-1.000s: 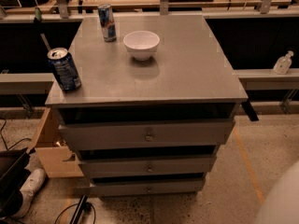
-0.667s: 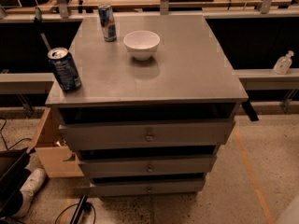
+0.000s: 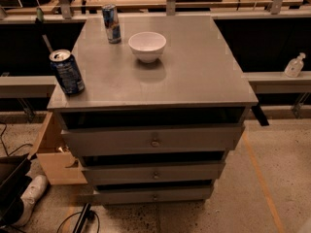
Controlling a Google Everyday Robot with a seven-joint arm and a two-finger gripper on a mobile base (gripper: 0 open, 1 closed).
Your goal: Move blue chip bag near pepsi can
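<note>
The pepsi can (image 3: 67, 72), stout and dark blue with a silver top, stands upright at the front left corner of the grey cabinet top (image 3: 194, 76). The blue chip bag is out of view. My gripper is not in view in the camera view. A white bowl (image 3: 147, 46) sits at the back middle of the top. A slimmer silver-blue can with a red marking (image 3: 112, 23) stands behind and left of the bowl.
The cabinet has three drawers below (image 3: 154, 142). A cardboard box (image 3: 53, 154) sits on the floor at its left. A white pump bottle (image 3: 294, 65) stands on a ledge at the right. Cables lie on the floor at lower left.
A pale shape at the lower right corner has moved out of the frame. The cans and bowl have not moved.
</note>
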